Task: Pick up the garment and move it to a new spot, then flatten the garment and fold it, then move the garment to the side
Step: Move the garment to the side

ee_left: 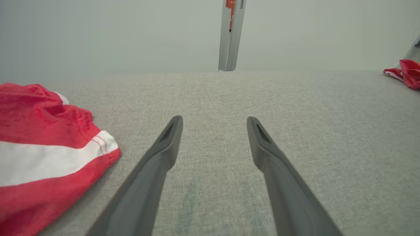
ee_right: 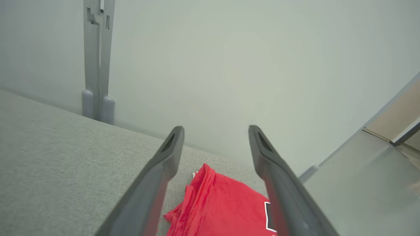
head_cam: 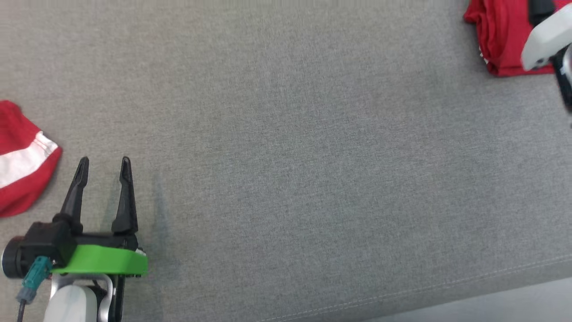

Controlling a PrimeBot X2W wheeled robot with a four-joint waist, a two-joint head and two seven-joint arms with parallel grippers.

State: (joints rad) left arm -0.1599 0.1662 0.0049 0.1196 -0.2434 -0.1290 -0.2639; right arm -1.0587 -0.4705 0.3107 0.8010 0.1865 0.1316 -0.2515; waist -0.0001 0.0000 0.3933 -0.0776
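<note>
A folded red garment (head_cam: 500, 36) lies at the far right corner of the grey fabric surface (head_cam: 286, 134). In the right wrist view my right gripper (ee_right: 215, 129) stands open just above the red garment (ee_right: 223, 203), its two fingers spread to either side of the cloth and gripping nothing. The right arm's pale forearm (head_cam: 543, 40) covers part of the garment in the head view. My left gripper (head_cam: 105, 161) rests open and empty near the front left of the surface. It shows the same way in the left wrist view (ee_left: 214, 118), with the folded garment (ee_left: 408, 72) far off to the right.
A second red garment with a white stripe (head_cam: 22, 174) lies crumpled at the left edge, just left of my left gripper (ee_left: 42, 144). A metal post (ee_right: 96, 65) stands behind the surface against a pale wall. The surface's front edge (head_cam: 447, 290) runs along the lower right.
</note>
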